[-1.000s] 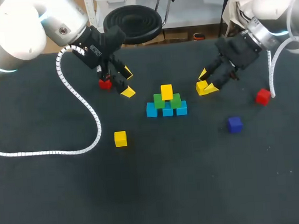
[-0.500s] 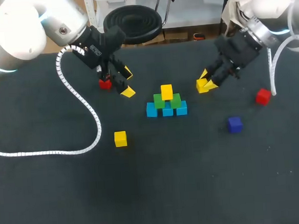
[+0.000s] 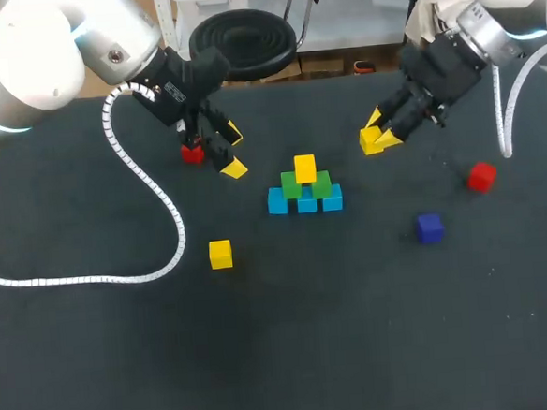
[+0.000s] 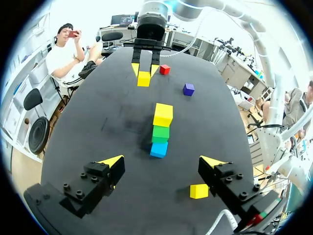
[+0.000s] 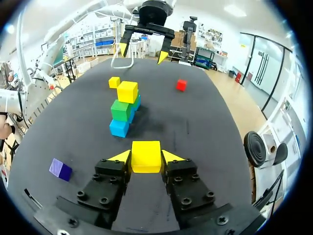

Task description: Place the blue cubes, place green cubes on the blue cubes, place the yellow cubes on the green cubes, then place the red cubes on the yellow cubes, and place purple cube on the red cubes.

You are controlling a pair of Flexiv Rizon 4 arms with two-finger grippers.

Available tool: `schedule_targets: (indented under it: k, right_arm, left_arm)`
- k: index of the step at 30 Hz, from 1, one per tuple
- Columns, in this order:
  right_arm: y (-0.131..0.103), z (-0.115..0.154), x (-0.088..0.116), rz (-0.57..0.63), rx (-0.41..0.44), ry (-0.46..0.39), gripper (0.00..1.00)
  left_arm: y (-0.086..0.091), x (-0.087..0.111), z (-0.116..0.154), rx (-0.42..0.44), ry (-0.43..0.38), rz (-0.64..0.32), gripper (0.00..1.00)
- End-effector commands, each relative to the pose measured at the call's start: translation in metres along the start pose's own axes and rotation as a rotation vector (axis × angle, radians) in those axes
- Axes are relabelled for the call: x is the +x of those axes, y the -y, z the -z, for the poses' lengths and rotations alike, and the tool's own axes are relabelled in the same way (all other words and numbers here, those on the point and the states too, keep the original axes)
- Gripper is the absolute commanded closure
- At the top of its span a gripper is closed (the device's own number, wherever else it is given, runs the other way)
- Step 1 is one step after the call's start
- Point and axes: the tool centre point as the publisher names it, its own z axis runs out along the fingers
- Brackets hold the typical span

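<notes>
At the table's middle stands a small pyramid: three blue cubes (image 3: 306,204), two green cubes (image 3: 292,186) on them and one yellow cube (image 3: 305,168) on top. My right gripper (image 3: 377,140) is raised to the right of it, shut on a second yellow cube (image 5: 145,156). A third yellow cube (image 3: 221,254) lies loose at the front left. One red cube (image 3: 192,153) sits just beside my left gripper (image 3: 234,150), which is open and holds nothing. Another red cube (image 3: 481,176) and the purple cube (image 3: 430,227) lie to the right.
A white coiled cable (image 3: 166,208) from the left arm trails across the left part of the black table (image 3: 293,354).
My right gripper has shut on the yellow cube and lifted it up off the table. The left arm and the pyramid have not moved.
</notes>
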Motion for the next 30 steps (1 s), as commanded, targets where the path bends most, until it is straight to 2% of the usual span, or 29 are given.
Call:
schedule_targets:
  k: [1, 15, 19, 30]
  right_arm:
    - [-0.006, 0.0, -0.001, 0.001, 0.017, -0.004, 1.0]
    - [-0.006, 0.0, -0.001, 0.001, 0.017, -0.004, 1.0]
    - [-0.015, -0.014, -0.014, -0.037, -0.003, -0.023, 1.0]
    - [-0.04, -0.014, -0.036, -0.103, 0.045, -0.071, 1.0]
  left_arm:
    - [0.0, 0.001, 0.0, 0.0, 0.001, -0.002, 0.0]
    - [0.0, 0.001, 0.0, 0.0, 0.001, -0.002, 0.0]
    - [0.0, 0.001, 0.0, 0.0, 0.001, -0.002, 0.0]
    - [0.0, 0.001, 0.0, 0.0, 0.001, -0.002, 0.0]
